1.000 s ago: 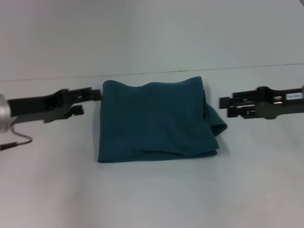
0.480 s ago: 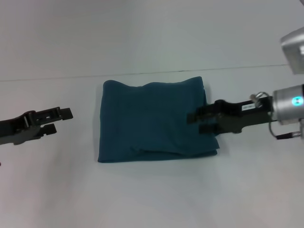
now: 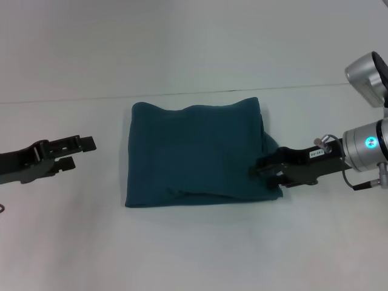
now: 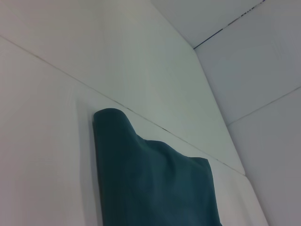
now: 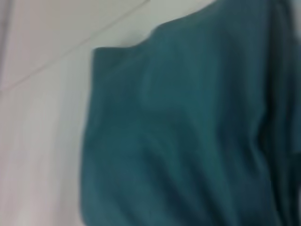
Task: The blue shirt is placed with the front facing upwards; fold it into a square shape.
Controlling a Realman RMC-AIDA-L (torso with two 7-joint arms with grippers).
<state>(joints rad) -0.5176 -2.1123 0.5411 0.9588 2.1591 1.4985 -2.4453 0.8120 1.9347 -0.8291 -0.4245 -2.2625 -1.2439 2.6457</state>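
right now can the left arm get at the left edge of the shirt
Probably yes: the left gripper hangs apart from the folded blue shirt, with only bare table between them and nothing in the way.

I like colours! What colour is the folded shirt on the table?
The blue shirt is plain dark teal-blue, with no lettering showing. The head view shows it best.

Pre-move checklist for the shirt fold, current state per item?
1. The blue shirt folded to a rough square, plain side up: ok.
2. Its right edge tidy: not ok, a lump of cloth bulges out there.
3. Right gripper at that near right corner: ok.
4. Right gripper holding cloth: cannot tell.
5. Left gripper apart from the shirt, open, over the table: ok.
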